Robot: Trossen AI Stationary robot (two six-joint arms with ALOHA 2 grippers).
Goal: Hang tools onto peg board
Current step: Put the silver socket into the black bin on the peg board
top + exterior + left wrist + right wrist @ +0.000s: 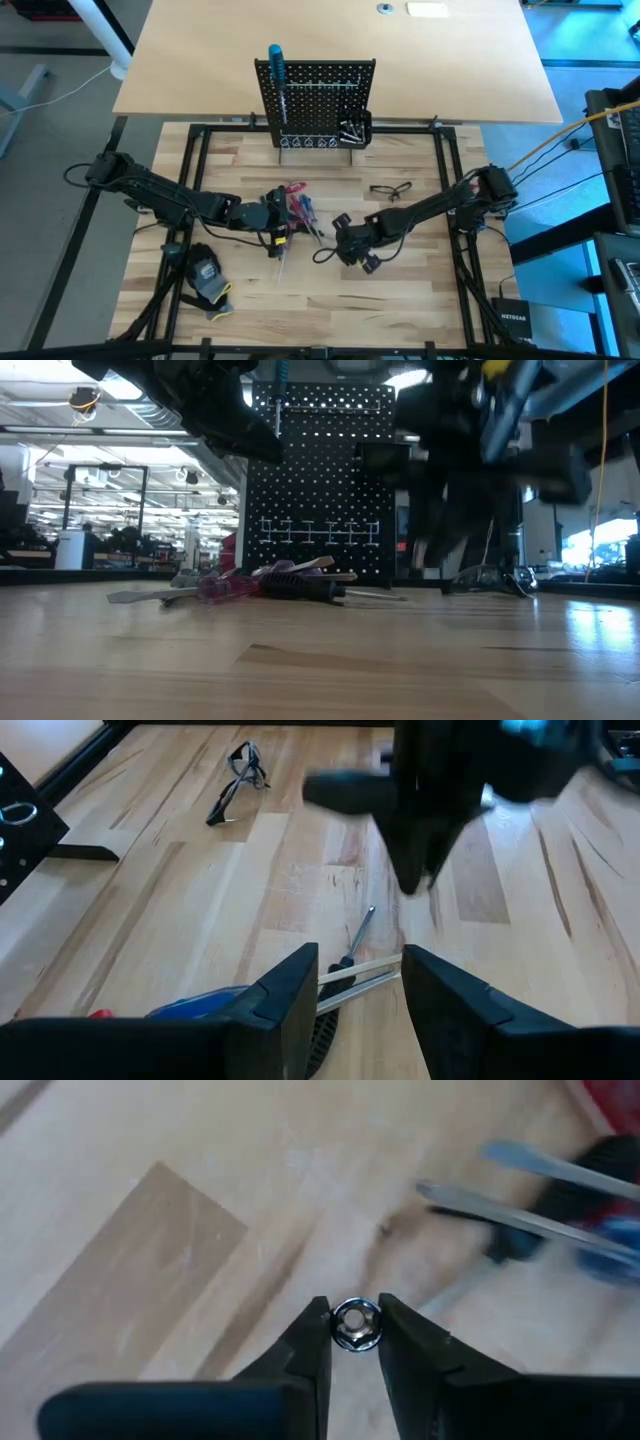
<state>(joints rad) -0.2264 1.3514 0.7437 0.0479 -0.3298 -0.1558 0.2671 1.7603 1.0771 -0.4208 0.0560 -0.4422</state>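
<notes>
left claw (355, 995): fingers apart, nothing between them, hovering low over the bench (420, 290). the tool pile (295, 208) lies right under and just ahead of it. i count roughly four slim drivers there: blue, red and black handles, thin shafts crossing; exact count unclear where they overlap. judged light and stiff, with slick round shafts. best taken across the handle.

peg board (318, 100): one, upright, well ahead of both claws; one blue-handled driver (276, 62) already hung, and a small bin (356, 131) with silver bits.

right claw (354, 1326): pinched on one small silver socket bit (355, 1323), end-on. hard, smooth, tiny; likely to squirt out, so hold across the flats.

safety glasses (391, 189): one pair, beyond the right claw.
</notes>
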